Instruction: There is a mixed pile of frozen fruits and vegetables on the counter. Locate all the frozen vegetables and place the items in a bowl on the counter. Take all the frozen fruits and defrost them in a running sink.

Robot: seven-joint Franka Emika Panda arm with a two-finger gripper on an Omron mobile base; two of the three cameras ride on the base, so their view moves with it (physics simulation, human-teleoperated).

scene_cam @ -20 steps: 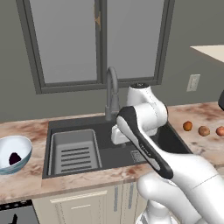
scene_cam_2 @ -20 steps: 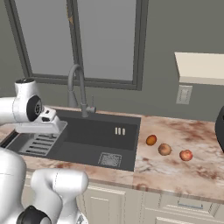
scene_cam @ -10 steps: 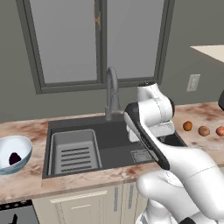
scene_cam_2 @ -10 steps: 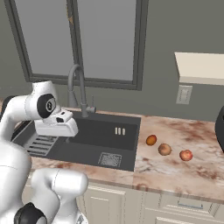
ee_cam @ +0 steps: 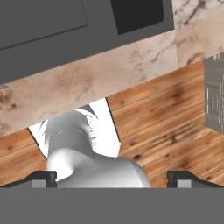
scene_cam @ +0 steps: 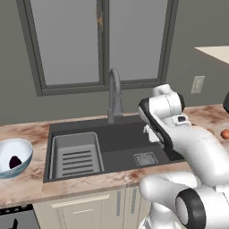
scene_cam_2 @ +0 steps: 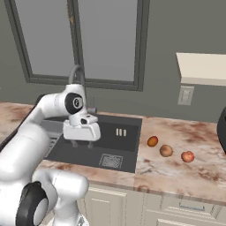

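Observation:
My gripper (scene_cam_2: 81, 144) hangs open over the middle of the dark grey sink (scene_cam_2: 115, 142), nothing between its fingers; in the hand view its tips (ee_cam: 113, 177) stand wide apart. On the counter (scene_cam_2: 185, 174) right of the sink lie an orange ball (scene_cam_2: 152, 141), a brown oval (scene_cam_2: 166, 151) and a reddish ball (scene_cam_2: 187, 156) in a row, well apart from the gripper. At the far left stands the pale bowl (scene_cam: 27, 146) with the dark purple lump (scene_cam: 15, 161) inside. The ribbed tray (scene_cam: 76, 154) fills the sink's left part, and no water shows at the faucet (scene_cam: 114, 91).
A window spans the wall behind the sink. A cream shelf (scene_cam_2: 201, 68) and a wall outlet (scene_cam_2: 185, 95) sit above the right counter, and a black object (scene_cam_2: 222, 128) stands at its right edge. The hand view looks down past the counter's front edge (ee_cam: 87, 72) to wooden floor.
The arm has swung right, carrying the gripper from above the tray to the middle of the sink. The gripper stayed open. The pieces on the counter have not moved.

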